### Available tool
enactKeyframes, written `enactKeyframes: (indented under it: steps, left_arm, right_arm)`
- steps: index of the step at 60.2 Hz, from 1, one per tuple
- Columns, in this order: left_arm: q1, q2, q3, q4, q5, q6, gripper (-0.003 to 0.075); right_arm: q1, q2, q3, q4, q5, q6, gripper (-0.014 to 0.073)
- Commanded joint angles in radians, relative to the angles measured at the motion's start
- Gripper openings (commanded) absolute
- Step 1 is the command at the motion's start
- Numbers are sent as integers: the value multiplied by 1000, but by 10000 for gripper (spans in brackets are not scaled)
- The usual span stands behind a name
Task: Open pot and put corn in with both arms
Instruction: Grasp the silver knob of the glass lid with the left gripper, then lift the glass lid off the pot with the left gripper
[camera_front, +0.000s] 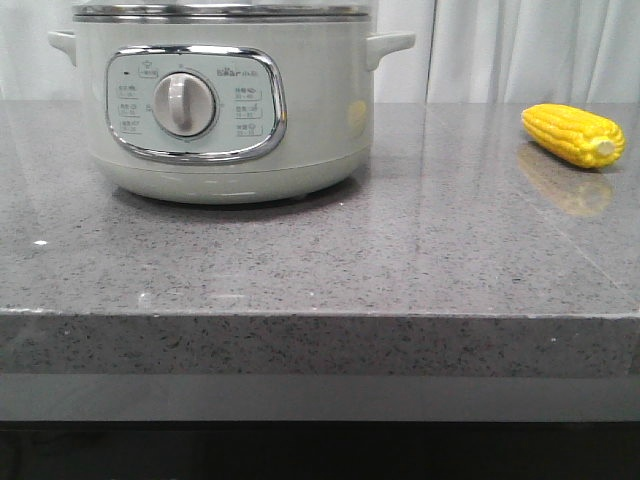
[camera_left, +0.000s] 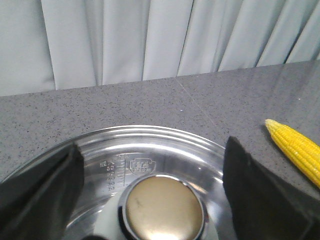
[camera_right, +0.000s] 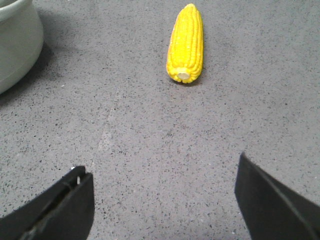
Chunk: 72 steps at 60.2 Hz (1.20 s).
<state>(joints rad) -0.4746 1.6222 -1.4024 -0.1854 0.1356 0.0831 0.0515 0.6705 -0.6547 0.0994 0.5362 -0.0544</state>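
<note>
The pot (camera_front: 225, 105) carries a small brand mark on its control panel (camera_front: 195, 102), just above the dial (camera_front: 184, 104) — too blurred to read. Small labels flank the dial, illegible. Embossed markings on the glass lid (camera_left: 145, 150) — also unreadable.

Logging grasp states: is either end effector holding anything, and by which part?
Nothing is held. The left end effector is open around the lid knob; the right end effector is open, short of the corn.

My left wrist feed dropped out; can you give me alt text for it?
The open left gripper hangs over the pot's glass lid, fingers either side of its round metal knob. The corn lies on the grey counter beside the pot, curtains behind.
</note>
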Motion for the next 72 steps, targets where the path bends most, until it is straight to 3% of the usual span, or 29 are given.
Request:
enactKeyframes:
  steps: [1,19,42,56,72]
  left_arm:
    - [-8,-22,-36,-10,-95,-6,564]
    - [-8,5,-36,-10,-113,-6,560]
    - [-8,7,-36,-10,-64,-6,346]
    - [-8,7,-38,-10,-63,-6,292]
    - [-8,4,-134,-10,-8,-6,291]
  right_arm:
    - [-6,3,-34,2,-61,-7,596]
    - [-6,3,-34,2,-61,-7,596]
    - [-6,3,-34,2,-60,-7,596]
    - [-6,3,-34,2,-60,-7,596]
    - [-6,3,-34,2,-54,-7,596]
